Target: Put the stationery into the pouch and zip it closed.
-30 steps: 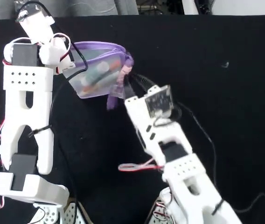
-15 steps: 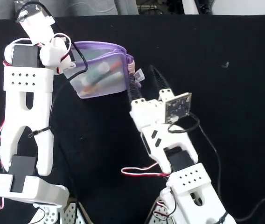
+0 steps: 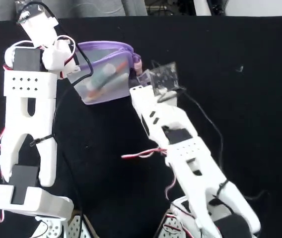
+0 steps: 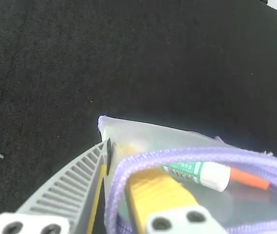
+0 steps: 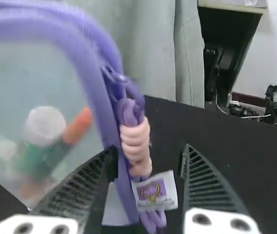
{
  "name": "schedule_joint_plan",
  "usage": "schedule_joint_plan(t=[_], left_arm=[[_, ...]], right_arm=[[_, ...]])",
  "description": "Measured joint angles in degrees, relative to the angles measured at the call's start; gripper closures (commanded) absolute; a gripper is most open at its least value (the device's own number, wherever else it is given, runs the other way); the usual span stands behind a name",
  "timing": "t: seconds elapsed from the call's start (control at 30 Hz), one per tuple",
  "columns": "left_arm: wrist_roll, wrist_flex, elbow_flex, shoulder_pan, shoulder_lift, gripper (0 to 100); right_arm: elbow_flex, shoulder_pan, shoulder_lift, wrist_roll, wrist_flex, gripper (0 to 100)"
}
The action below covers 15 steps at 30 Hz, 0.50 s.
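Pouch of translucent plastic with purple zip trim (image 3: 106,82), pinched at one corner by the left claw (image 4: 113,161) over the black surface (image 3: 240,124), held a green-and-white tube (image 4: 197,171) and an orange-tipped pen, while the right claw (image 5: 148,153) gaped around its single pink zip pull (image 5: 136,141).

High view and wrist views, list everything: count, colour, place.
pouch: one, clear with purple zip, upper left in the high view.
tube: one, white and green, inside the pouch.
pen: one, orange-tipped, inside the pouch.
zip pull: one, pink, at the pouch's end.
tag: one, white and purple, below the zip pull.
table: one, black, under everything.
left gripper: one, grey, shut on a pouch corner.
right gripper: one, dark, open around the zip pull.
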Motion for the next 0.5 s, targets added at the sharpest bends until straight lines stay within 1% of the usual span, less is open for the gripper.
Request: schedule_joint_plan(t=[0.1,0.23,0.37,0.5], left_arm=[[0.0,0.0,0.0,0.0,0.0,97],[0.0,0.0,0.0,-0.09,0.0,97],[-0.18,0.0,0.26,-0.97,0.0,97],[-3.78,0.0,0.7,-1.49,-0.53,97]], right_arm=[[-0.7,-0.53,0.79,2.81,0.0,79.4],[-0.7,-4.57,0.88,8.18,0.44,79.6],[-0.7,-7.38,0.88,10.46,0.62,85.5],[-0.62,-8.0,0.79,10.81,0.62,91.2]])
